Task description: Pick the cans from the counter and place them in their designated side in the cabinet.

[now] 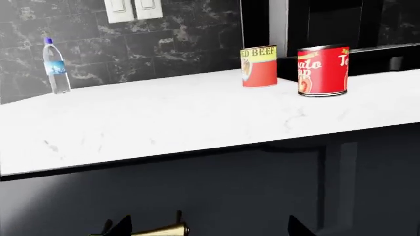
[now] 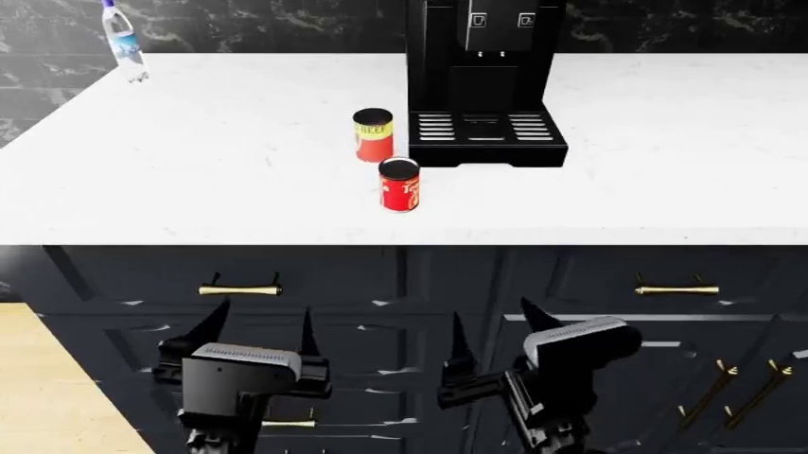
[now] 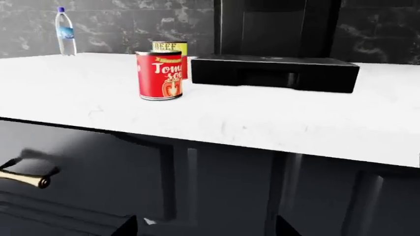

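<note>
below counter (image 2: 253, 203) — both claws agape, empty: left claw (image 2: 259, 342), right claw (image 2: 495, 337)

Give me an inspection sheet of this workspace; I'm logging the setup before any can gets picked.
Surface: wide white marble-look counter, faint grey veins.
Job's things: yellow-over-red cylindrical tin marked BEEF and all-red cylindrical tin with pale lettering, both upright on the counter, close together but apart, beside the drip tray.
Clutter: clear plastic bottle with blue label upright at the back; black coffee machine.
Grippers: left gripper and right gripper open, empty, below counter level facing the drawers.
Cables: nothing seen.
Surroundings: dark cabinet fronts with brass handles; dark marble-look tiled wall with white switches.
</note>
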